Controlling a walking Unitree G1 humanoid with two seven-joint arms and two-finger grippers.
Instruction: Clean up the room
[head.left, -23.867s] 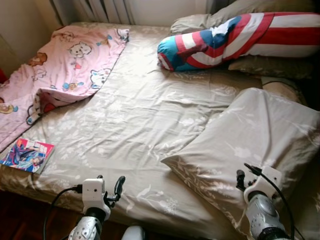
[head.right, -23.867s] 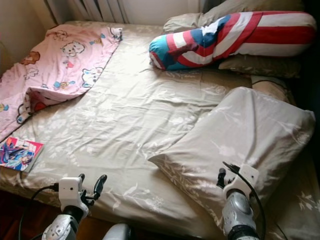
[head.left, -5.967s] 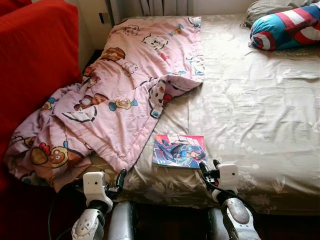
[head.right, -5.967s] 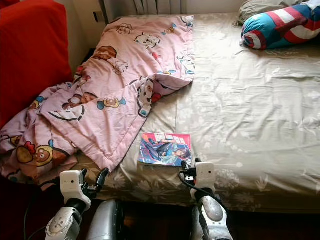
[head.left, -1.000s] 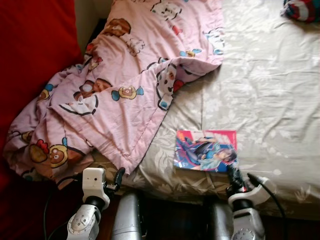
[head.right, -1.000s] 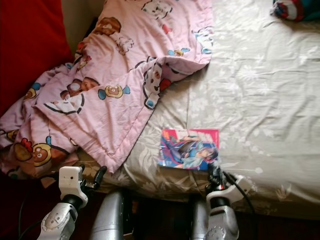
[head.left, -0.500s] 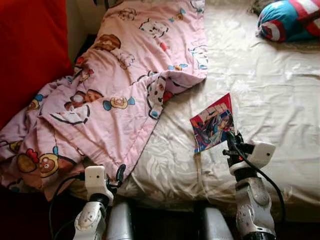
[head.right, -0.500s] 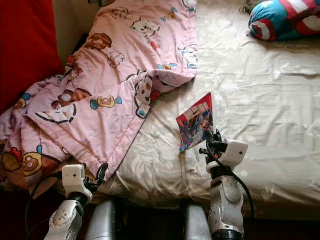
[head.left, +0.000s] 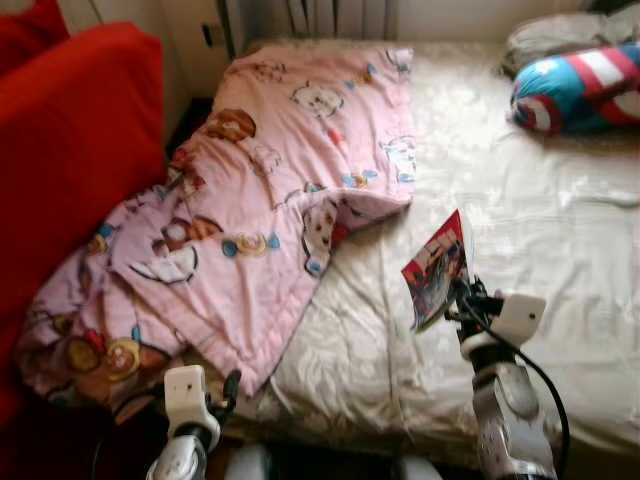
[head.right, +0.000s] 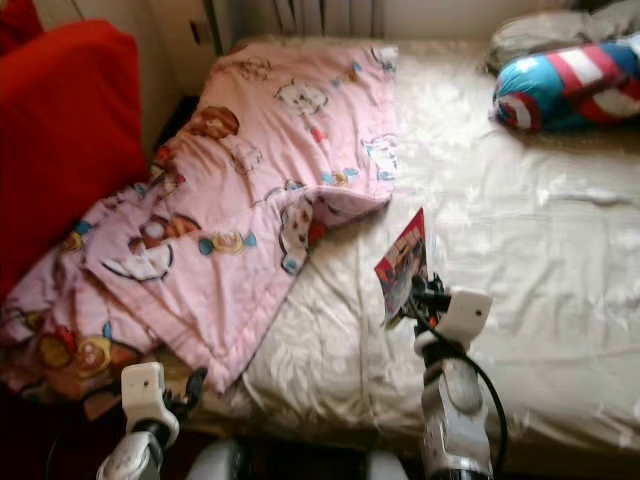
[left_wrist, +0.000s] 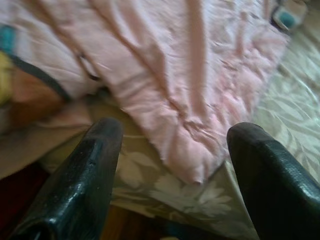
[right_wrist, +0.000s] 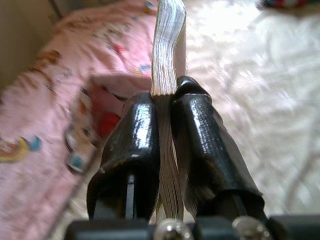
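**Q:** Grippers first, nearest the camera: what are they doing?

**A:** Low at the bed's near edge, the left gripper hangs with its two black fingers spread apart, nothing between them. Just beyond it lies a corner of the pink cartoon blanket. The right gripper is clamped on a comic book, squeezing the page edges.

**Q:** Where is that book?

**A:** Lifted off the bed, standing on edge and tilted, above the beige floral sheet and just beside the blanket's folded corner.

**Q:** And farther back?

**A:** A red armchair stands at the left, touching the blanket's hanging end. At the far right lies a red, white and blue bolster, well apart from the book.
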